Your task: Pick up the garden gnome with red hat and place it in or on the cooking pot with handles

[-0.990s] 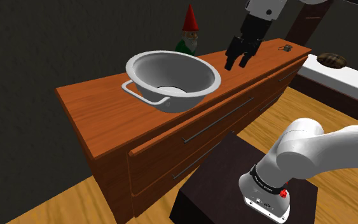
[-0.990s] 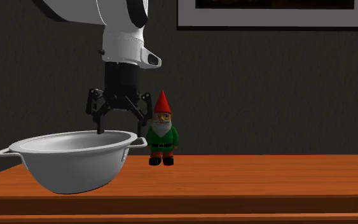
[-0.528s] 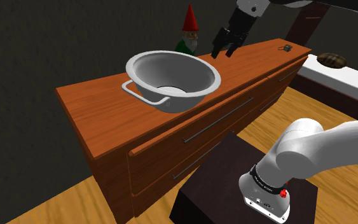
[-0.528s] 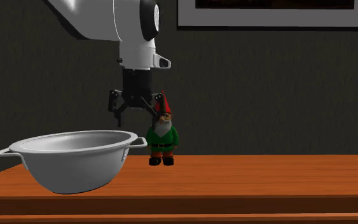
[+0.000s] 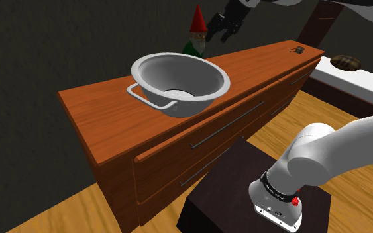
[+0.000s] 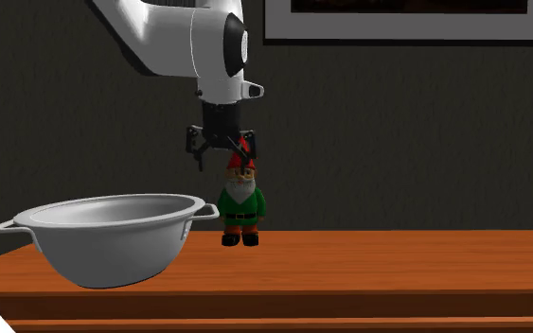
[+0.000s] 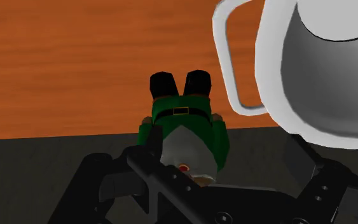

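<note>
- Surface: an orange-brown wooden dresser top (image 5: pixel 258 66), with drawer fronts carrying long bar handles below it.
- Room: a dark grey wall (image 6: pixel 397 123) with a framed picture (image 6: pixel 406 24) hung high; wood-plank floor (image 5: pixel 324 136).
- Garden gnome (image 6: pixel 242 201): red hat, green coat, upright on the dresser top near the wall edge — just beside one handle of the pot.
- Cooking pot (image 6: pixel 113 241): a pale grey basin with two loop handles, sitting on the same top.
- Gripper (image 6: pixel 222 157): poised at the gnome's hat tip, jaws spread apart and clasping nothing.
- Far end of the top: a small dark object (image 5: pixel 299 49), too small to identify.
</note>
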Action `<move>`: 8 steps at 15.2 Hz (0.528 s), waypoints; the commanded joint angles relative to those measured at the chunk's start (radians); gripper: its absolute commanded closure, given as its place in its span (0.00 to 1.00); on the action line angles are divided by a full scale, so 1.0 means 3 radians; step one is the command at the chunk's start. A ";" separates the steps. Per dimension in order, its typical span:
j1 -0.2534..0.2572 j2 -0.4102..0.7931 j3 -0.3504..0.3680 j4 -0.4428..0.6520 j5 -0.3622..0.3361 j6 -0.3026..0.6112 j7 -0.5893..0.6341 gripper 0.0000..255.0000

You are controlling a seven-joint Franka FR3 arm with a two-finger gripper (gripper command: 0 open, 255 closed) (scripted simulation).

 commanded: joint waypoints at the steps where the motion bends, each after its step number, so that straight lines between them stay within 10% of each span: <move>1: -0.0003 0.0113 -0.0034 0.0094 0.0005 0.0204 -0.0031 0.00; 8: 0.0012 0.0598 -0.0165 0.0568 0.0095 0.0817 -0.0153 0.00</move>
